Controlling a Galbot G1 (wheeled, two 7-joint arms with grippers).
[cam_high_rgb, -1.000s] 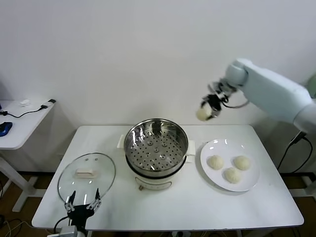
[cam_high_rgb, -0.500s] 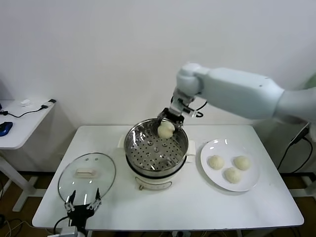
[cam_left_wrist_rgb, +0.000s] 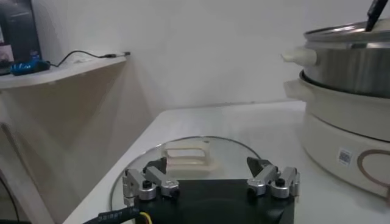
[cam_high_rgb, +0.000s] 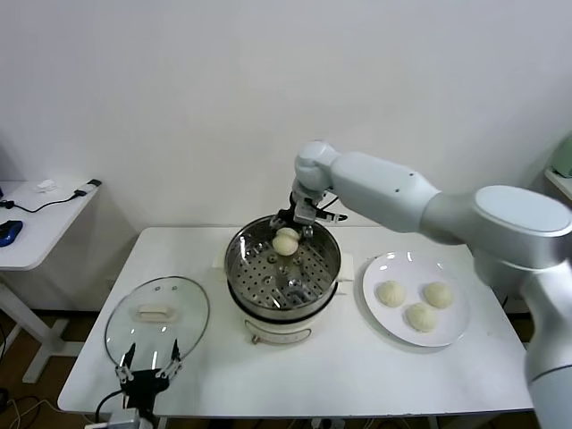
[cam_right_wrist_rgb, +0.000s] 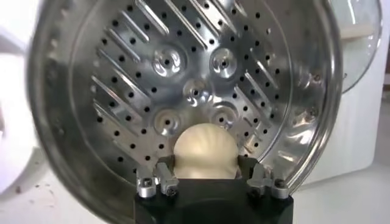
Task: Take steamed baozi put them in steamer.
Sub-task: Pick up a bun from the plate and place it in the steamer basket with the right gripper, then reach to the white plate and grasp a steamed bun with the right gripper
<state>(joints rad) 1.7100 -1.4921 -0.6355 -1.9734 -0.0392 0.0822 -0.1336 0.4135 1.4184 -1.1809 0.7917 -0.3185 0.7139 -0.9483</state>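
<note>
Now the right end effector, clenched on one baozi, has swung from beside the plate to above the steamer; release comes next; the left end effector idles released at the desk's near-left corner.

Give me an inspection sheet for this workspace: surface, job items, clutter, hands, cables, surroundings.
Surface: white table, bearing all items below.
Job's things: steamer at table centre, basket holding nothing yet; one baozi held above its far side; three baozi on the white plate to the right of the steamer.
Clutter: glass lid with white handle lying flat to the left of the steamer.
Hands: right hand shut on the baozi over the steamer; left hand open, parked at the near table edge by the lid.
Cables: black cable on the side table.
Surroundings: white wall; small side table on the left.
</note>
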